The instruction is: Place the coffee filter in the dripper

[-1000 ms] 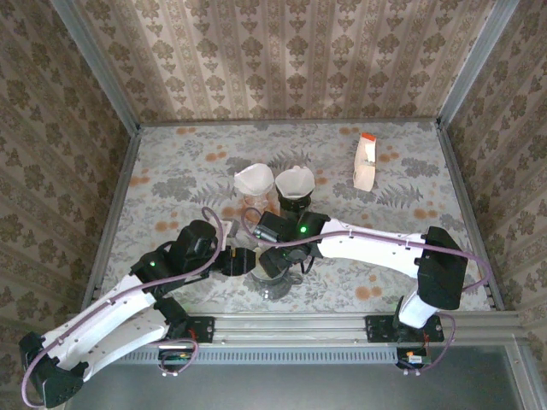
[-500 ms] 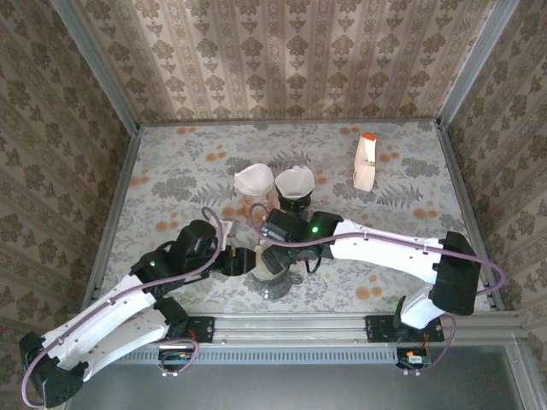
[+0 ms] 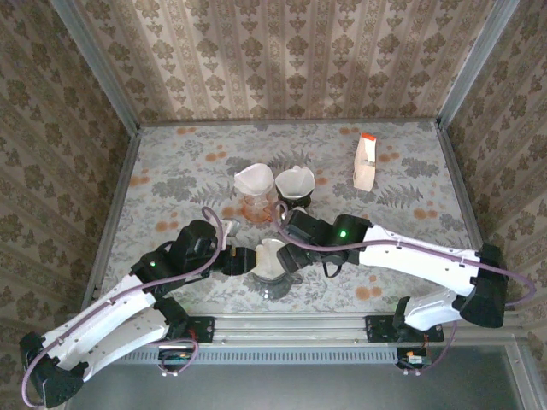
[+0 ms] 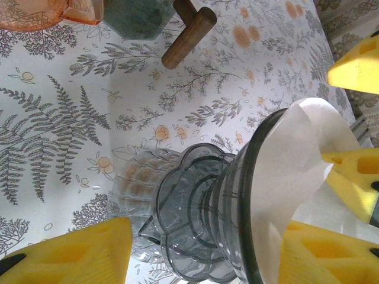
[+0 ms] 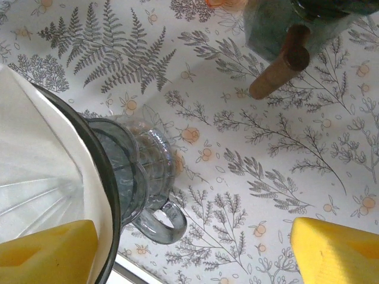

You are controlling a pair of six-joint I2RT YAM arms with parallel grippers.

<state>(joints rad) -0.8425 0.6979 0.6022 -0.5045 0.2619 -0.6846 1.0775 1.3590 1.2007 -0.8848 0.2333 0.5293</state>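
Note:
The grey glass dripper (image 3: 275, 284) stands upright near the front edge, between my two grippers. A white paper coffee filter (image 3: 270, 254) lines its cone. In the left wrist view the dripper (image 4: 195, 207) sits between my yellow fingers, with the left gripper (image 4: 207, 236) part open, and the filter (image 4: 296, 160) pokes past the rim. My right gripper (image 5: 192, 228) is open wide. One of its fingers (image 5: 47, 254) lies over the filter (image 5: 35, 154) inside the dripper (image 5: 127, 177); the other hangs over bare table.
Behind the dripper stand an orange glass cup (image 3: 252, 195) holding a filter and a dark brewer (image 3: 295, 190) with a wooden handle (image 5: 278, 68). A white carton with an orange top (image 3: 366, 162) lies at the back right. The table's metal front rail (image 3: 291, 325) runs close below.
My right arm has swung to the right and its gripper has drawn back off the dripper's top, uncovering the white filter inside. The left arm has stayed put.

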